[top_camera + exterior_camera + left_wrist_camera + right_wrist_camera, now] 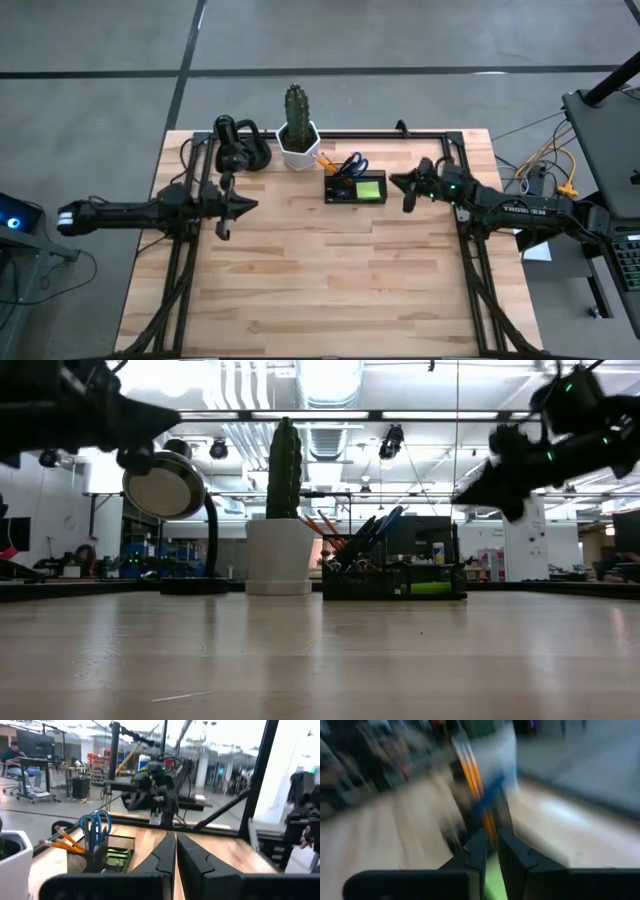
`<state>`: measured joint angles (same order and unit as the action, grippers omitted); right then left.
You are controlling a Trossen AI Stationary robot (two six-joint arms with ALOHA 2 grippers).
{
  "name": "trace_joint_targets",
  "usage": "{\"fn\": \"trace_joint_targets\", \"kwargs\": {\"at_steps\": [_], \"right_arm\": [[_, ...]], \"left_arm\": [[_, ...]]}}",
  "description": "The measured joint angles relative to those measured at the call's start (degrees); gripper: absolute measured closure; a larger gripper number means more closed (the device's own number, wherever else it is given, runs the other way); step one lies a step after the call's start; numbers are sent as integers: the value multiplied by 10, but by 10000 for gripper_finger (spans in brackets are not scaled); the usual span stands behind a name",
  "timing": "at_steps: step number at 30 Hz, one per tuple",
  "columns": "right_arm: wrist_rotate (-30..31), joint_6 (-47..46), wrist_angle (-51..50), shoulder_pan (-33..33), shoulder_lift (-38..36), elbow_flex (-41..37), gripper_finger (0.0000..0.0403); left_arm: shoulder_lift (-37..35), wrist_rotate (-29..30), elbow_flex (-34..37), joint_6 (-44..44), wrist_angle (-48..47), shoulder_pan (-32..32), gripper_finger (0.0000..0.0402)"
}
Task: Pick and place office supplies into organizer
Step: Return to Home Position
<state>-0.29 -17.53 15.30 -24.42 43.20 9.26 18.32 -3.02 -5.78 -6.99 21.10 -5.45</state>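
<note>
Sitting toward the back of the table [330, 290], the organizer [343, 191] is holding the lot. The scissors [352, 165] and pencils [325, 160] are standing upright in its tall compartment, likely because they're long. The lime sticky-note pad [369, 189] is lying flat in the low one. Nothing loose is showing around the organizer, so sorting looks finished.

The right gripper [400, 185] is hovering just beside the organizer, raised, fingers nearly together and carrying nothing. The left gripper [245, 206] is hanging well apart on the organizer's other side, pinched to a slit and empty. A cactus pot [298, 148] is standing just left of the organizer.

Open lab hall: exposed ceiling ducts [240, 385], equipment-laden workbenches [31, 764].
</note>
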Motion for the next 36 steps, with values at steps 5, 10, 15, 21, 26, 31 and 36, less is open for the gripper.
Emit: {"fn": "trace_joint_targets", "kwargs": {"at_steps": [5,10,15,21,26,31,36], "right_arm": [[-2,19,188,18,0,0,385],[-96,24,226,37,-1,0,394],[-182,10,226,47,-12,0,394],[-141,7,159,61,-87,2,395],[0,45,-38,125,-199,6,395],[72,61,-80,209,-291,6,395],[165,121,-90,284,-334,-21,395]], "left_arm": [[-85,0,52,-16,4,0,402],[-132,2,53,3,-52,0,402],[-151,6,53,-2,-88,0,402],[-151,8,53,-2,-92,0,402],[-151,8,54,-6,-91,0,402],[-150,9,54,-2,-93,0,402],[-150,18,54,3,-97,0,402]]}}
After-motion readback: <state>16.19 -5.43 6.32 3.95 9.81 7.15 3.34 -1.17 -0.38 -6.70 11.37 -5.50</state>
